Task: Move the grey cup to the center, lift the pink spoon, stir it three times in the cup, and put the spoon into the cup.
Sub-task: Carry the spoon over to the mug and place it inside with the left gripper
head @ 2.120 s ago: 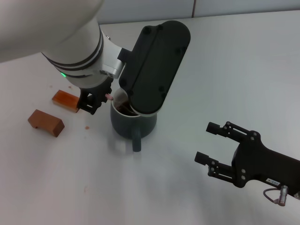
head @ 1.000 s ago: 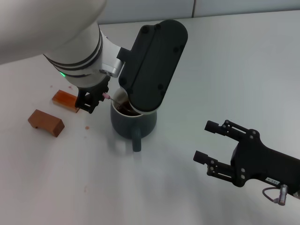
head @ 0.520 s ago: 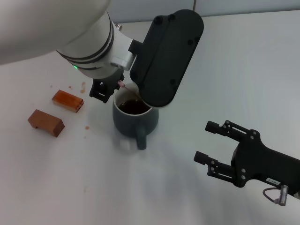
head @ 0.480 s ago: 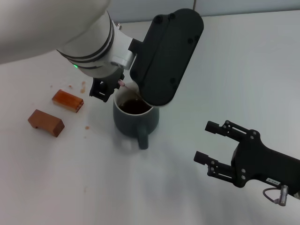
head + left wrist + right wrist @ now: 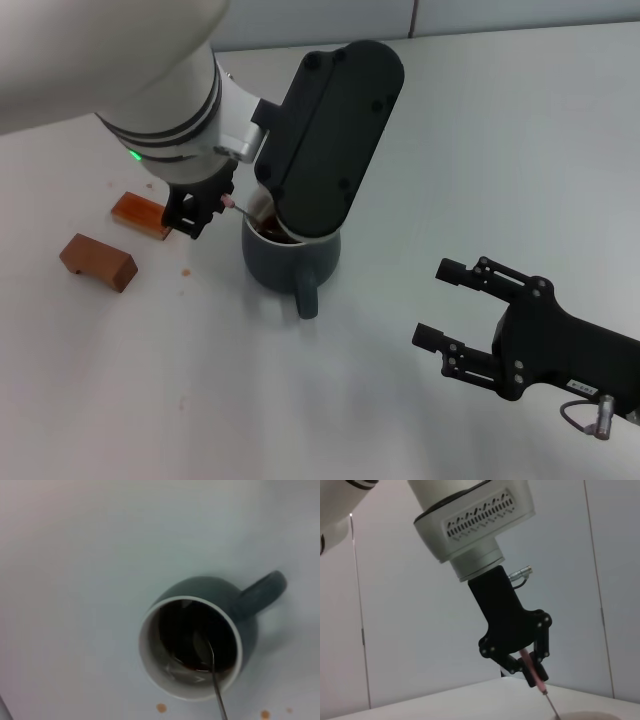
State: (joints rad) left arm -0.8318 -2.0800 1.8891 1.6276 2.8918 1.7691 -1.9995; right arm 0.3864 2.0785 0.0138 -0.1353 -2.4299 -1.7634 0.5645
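Grey cup [image 5: 288, 262] in the head view sits directly under our left arm, just beside and below the left gripper [image 5: 205, 212], handle toward us. That claw is clamped on the pink spoon [image 5: 232, 204]; only the pink handle tip shows past the fingers, the rest angles down into the cup. We judge the cup move and spoon lift as done and stirring in progress; we can't tell how many turns are complete. Left to do: finish stirring, release the spoon into the cup. Right gripper [image 5: 447, 302] is parked well apart from the cup on our right side, jaws apart, holding nothing. Count: one cup, one spoon, two brown blocks [image 5: 97, 262] on the far side of the left claw from the cup.

Left wrist view: one cup [image 5: 197, 647] straight below, dark liquid inside, metal spoon neck [image 5: 216, 690] crossing the rim with the bowl submerged. A few brown drips [image 5: 161, 708] lie on the table next to the cup.

Right wrist view: left gripper [image 5: 530, 671] seen from afar, fingers closed on the pink handle [image 5: 532, 674], neck pointing down toward the cup rim at the frame edge.
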